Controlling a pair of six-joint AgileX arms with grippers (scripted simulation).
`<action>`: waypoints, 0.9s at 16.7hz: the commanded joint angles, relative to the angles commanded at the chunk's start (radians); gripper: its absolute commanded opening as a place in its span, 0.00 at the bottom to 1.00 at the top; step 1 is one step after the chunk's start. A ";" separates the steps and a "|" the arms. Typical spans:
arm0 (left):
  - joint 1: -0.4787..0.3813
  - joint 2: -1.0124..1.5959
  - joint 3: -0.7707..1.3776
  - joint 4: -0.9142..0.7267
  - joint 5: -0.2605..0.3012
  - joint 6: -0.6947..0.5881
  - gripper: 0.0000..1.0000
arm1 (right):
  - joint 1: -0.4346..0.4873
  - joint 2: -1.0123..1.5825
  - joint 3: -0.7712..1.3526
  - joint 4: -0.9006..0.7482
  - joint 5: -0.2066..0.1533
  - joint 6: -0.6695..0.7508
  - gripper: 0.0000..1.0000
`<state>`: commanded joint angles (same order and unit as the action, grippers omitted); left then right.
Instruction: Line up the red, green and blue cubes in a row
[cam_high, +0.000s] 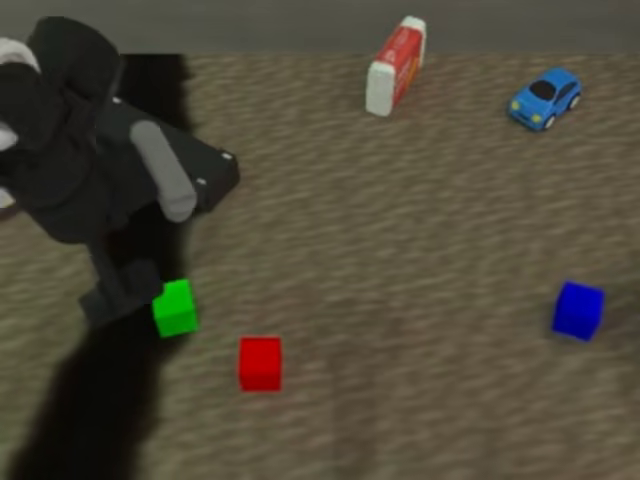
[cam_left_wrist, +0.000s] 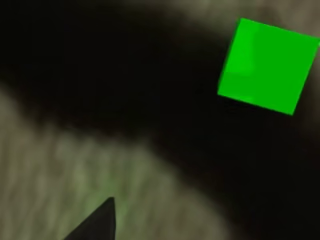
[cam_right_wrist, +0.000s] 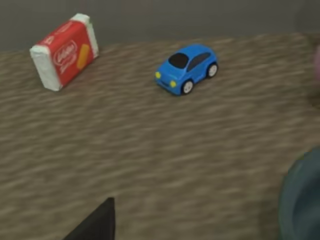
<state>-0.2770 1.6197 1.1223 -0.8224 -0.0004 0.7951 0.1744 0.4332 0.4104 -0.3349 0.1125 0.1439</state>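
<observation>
The small bright red cube sits nearest on the brown woven table, the bright green cube just left beside the left gripper; whether its claw is clenched, I cannot tell. The deep blue cube lies well right. Farther back: a red-and-white snack packet and a blue toy car.

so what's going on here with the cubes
The left hand is down at the green cube on the table's left side, right beside it; a grip isn't clear. The red cube sits just right of it, the blue cube far right. No row yet. The right arm is out of the top view.
</observation>
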 joint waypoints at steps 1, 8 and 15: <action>-0.011 0.063 0.046 -0.031 0.000 0.031 1.00 | -0.028 -0.071 -0.073 0.051 -0.015 -0.027 1.00; -0.058 0.337 0.258 -0.161 0.001 0.170 1.00 | -0.157 -0.409 -0.391 0.316 -0.105 -0.138 1.00; -0.058 0.362 0.275 -0.168 0.002 0.182 1.00 | -0.164 -0.433 -0.410 0.335 -0.113 -0.144 1.00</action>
<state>-0.3348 1.9818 1.3975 -0.9902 0.0012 0.9769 0.0100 0.0000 0.0000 0.0000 0.0000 0.0000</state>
